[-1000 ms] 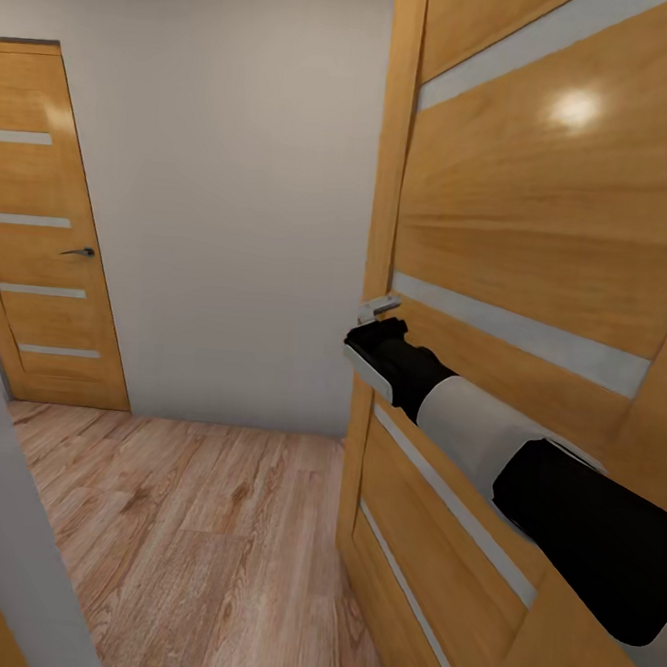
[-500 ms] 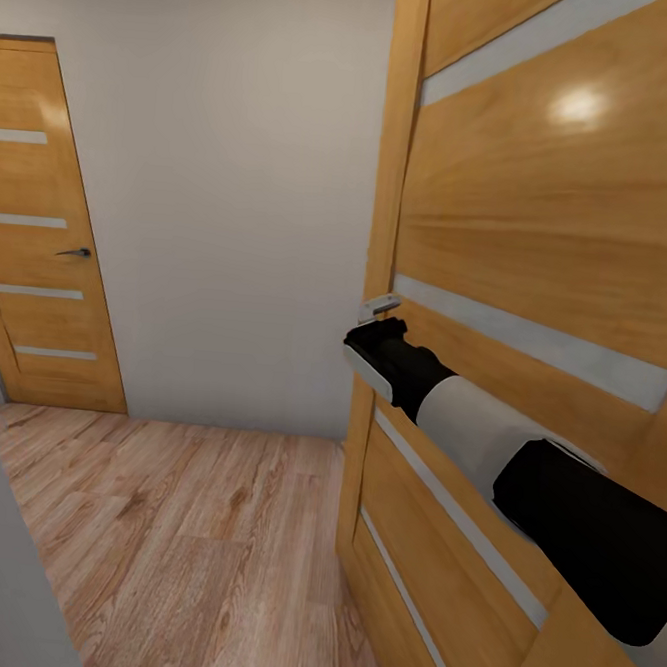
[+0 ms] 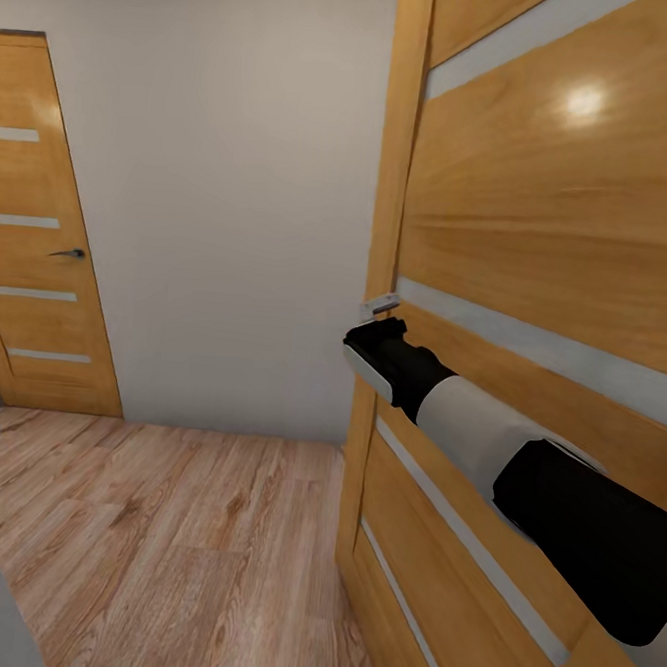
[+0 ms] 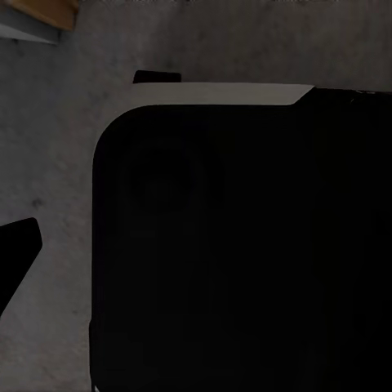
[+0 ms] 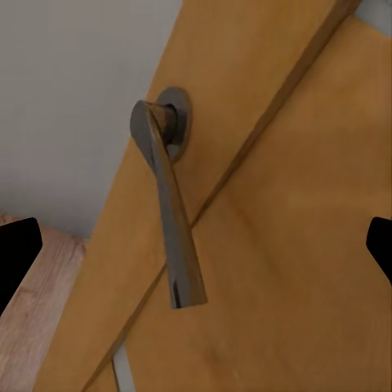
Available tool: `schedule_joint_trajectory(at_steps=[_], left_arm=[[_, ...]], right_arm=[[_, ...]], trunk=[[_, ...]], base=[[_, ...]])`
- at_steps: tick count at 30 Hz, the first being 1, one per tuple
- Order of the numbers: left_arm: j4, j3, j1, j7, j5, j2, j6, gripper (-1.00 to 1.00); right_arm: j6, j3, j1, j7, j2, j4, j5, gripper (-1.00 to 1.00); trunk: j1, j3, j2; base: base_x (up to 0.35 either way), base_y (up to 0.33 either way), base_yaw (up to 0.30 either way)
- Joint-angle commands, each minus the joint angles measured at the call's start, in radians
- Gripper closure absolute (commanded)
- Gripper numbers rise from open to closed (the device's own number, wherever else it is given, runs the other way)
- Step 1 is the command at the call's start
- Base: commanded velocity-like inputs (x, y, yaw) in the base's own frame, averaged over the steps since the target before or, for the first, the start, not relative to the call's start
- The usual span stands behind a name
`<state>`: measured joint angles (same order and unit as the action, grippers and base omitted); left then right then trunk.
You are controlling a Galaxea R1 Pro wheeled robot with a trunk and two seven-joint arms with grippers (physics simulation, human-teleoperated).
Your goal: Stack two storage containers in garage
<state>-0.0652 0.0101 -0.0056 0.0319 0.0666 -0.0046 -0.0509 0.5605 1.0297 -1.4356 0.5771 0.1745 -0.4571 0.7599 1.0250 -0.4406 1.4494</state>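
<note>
Transiting a hallway, the right gripper, fingers apart, faced a door handle at two o'clock; grasping it seemed next.

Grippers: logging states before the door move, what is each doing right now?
Left gripper: cannot be told.
Right gripper: open, holding nothing, facing the door handle.

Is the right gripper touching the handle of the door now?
Apart. In the right wrist view the door handle lies between the two fingertips with open space on both sides. The right gripper is close to the near door.
</note>
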Motion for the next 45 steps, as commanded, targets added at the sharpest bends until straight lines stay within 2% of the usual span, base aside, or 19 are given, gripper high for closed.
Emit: schedule_joint_trajectory(at_steps=[1,8,18,30,45], left_arm=[[0.001,0.001,-0.001,0.003,0.007,0.0,-0.003,-1.0],[0.001,0.001,-0.001,0.002,0.007,0.0,-0.003,-1.0],[0.001,0.002,-0.001,0.002,0.008,0.0,-0.003,-1.0],[0.001,0.002,-0.001,0.002,0.008,-0.001,-0.003,-1.0],[0.001,0.001,-0.001,0.002,0.008,-0.001,-0.003,-1.0]], right_arm=[[0.003,0.007,-0.002,0.007,0.0,0.0,0.007,-1.0],[0.004,0.009,-0.002,0.014,0.0,0.021,0.007,-1.0],[-0.005,0.007,-0.003,0.018,0.0,0.118,0.006,-1.0],[-0.01,0.004,-0.007,0.018,0.0,0.155,0.006,-1.0],[-0.01,-0.002,-0.058,0.018,0.0,0.181,0.006,-1.0]], trunk=[[0.0,-0.001,0.001],[0.0,-0.001,0.001],[0.0,-0.001,0.001],[0.0,-0.001,0.001],[0.0,-0.001,0.001]], base=[[0.01,0.0,0.0],[0.003,0.0,0.0],[0.0,0.0,0.0],[0.0,0.0,0.0],[0.0,0.0,0.0]])
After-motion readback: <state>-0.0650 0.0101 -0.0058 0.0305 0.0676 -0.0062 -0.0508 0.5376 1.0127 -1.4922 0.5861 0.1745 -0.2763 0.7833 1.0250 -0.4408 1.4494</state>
